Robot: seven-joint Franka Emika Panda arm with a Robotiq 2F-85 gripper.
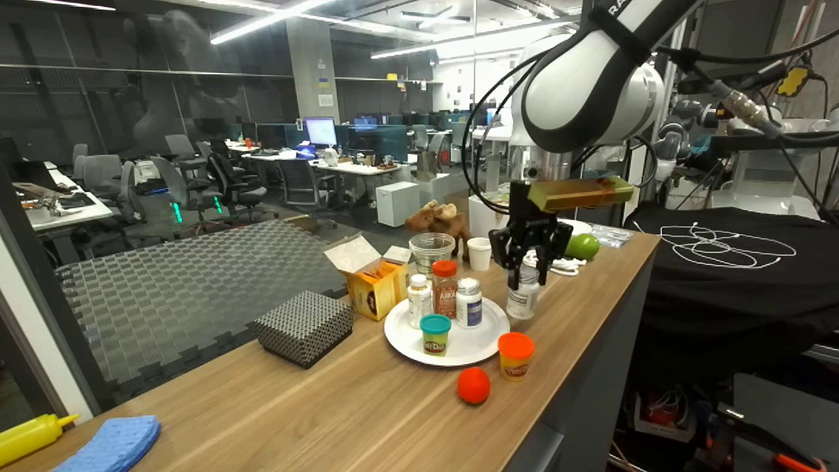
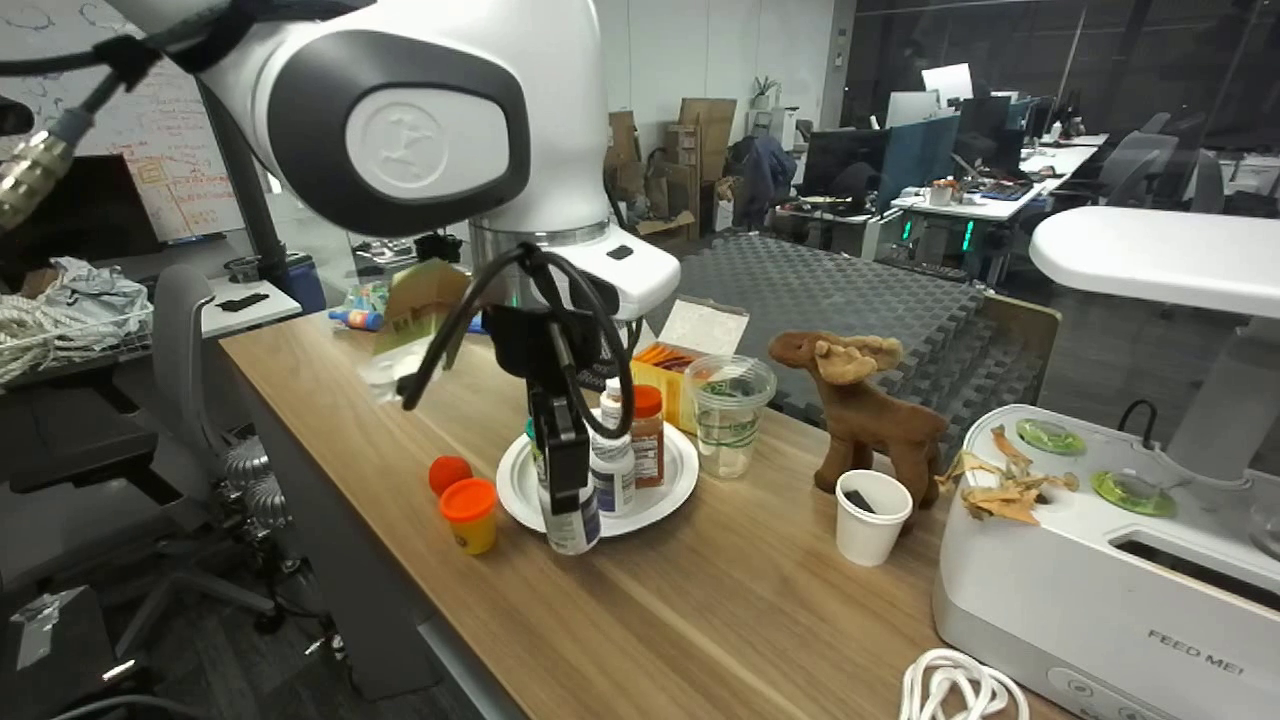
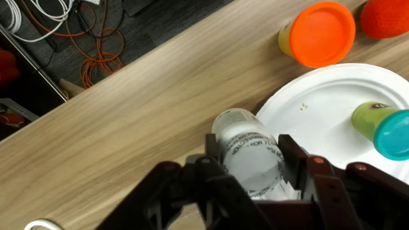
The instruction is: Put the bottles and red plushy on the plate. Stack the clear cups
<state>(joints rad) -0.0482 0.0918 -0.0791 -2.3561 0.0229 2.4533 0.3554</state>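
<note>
Gripper (image 1: 528, 275): black and jointed, its two fingers pinching the upper part of a white bottle (image 1: 522, 304) from opposite sides.
Pinched bottle: smooth, cylindrical, its pale top ringed with dark lettering in the wrist view; just beside the plate (image 1: 482, 344), though whether its base touches the wood-grain table (image 1: 314, 406) cannot be told.
Dish: round, matte white, with a raised rim.
Bottles on the dish: an amber-brown bottle (image 1: 445, 303) with a red cap, a slim pale bottle (image 1: 420, 304) with a white cap, a squat pale bottle (image 1: 469, 308) with blue on its label; all upright.
Also on the dish: a teal-lidded tub (image 1: 435, 337), short and round.
Red plushy (image 3: 386, 17): rounded, with a fuzzy surface; on the table, just beside the orange-lidded tub (image 1: 516, 360).
Clear cups (image 2: 733, 430): see-through plastic, flaring to the rim, near the dish; how many are nested cannot be told.
Carton (image 1: 387, 298): yellow card, flaps raised.
Patterned box (image 1: 305, 324): angular, black, with a pale mesh-like design.
Moose (image 2: 880, 430): brown plush, tan antlers; a smooth white paper cup (image 2: 870, 530) stands near it.
</note>
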